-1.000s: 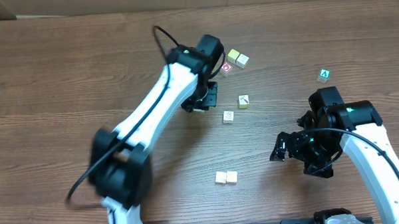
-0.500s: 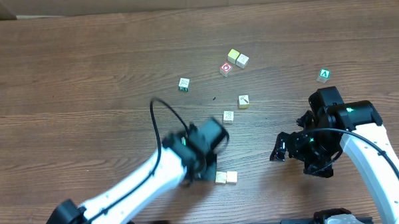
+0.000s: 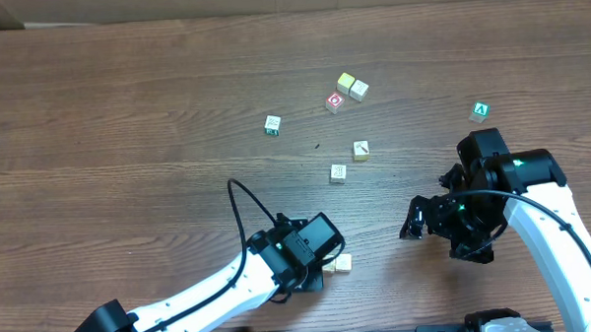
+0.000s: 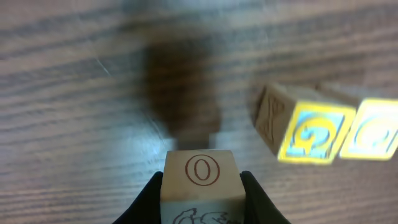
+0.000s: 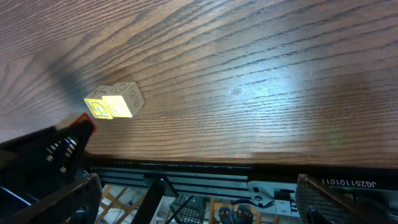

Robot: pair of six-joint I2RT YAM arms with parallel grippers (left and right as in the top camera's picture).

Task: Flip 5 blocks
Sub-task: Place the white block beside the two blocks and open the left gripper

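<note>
My left gripper (image 4: 201, 190) is shut on a pale block (image 4: 201, 177) with a red "O" on its face, held just above the wood. Right of it lie two blocks (image 4: 305, 127) with yellow and blue faces. In the overhead view the left gripper (image 3: 309, 276) sits near the front edge and covers part of that pair (image 3: 343, 264). More blocks lie farther back: one alone (image 3: 272, 125), two touching (image 3: 351, 85), and two more (image 3: 361, 150) (image 3: 338, 172). My right gripper (image 3: 444, 235) is open and empty, right of the pair (image 5: 115, 101).
A red-marked cube (image 3: 335, 102) lies beside the touching pair at the back. A green "A" cube (image 3: 481, 110) lies far right, behind the right arm. The table's front edge (image 5: 236, 163) runs just below the right gripper (image 5: 193, 205).
The left arm swung from the far middle of the table to the near edge beside the pair, uncovering the lone block at the back. The right arm has not moved.
</note>
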